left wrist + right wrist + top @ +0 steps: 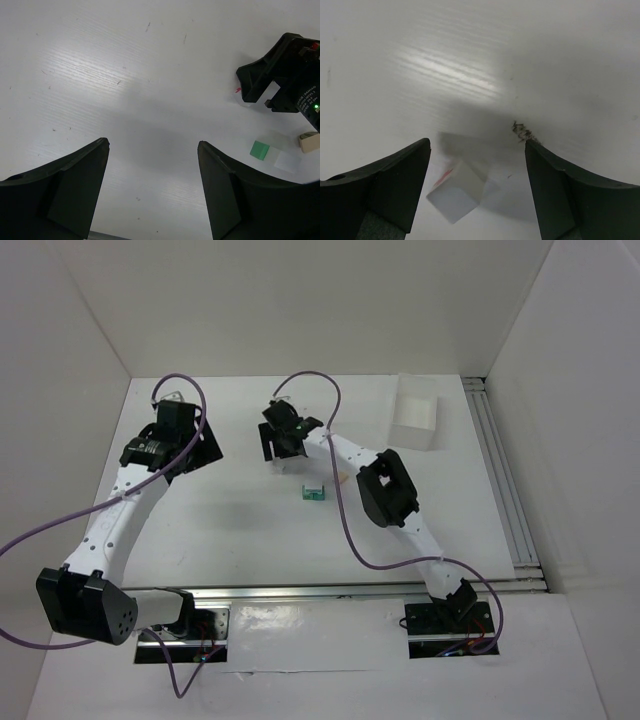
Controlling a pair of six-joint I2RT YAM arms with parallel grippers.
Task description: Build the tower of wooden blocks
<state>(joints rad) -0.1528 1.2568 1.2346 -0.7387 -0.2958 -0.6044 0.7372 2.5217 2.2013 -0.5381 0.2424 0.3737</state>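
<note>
While your right gripper [477, 145] hangs spread around a pale cube [457, 192] and the left gripper [152, 143] gapes empty, the wood block tower stands unbuilt: green block [314, 492] mid-table, tan piece [308, 142] near it; light, stiff, probably slick pieces, so pinch flat opposite faces

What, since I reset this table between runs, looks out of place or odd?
No tower stands: the small green wooden cube, pale tan block and whitish cube lie apart on the white table. A dark scuff marks the table near the whitish cube.
</note>
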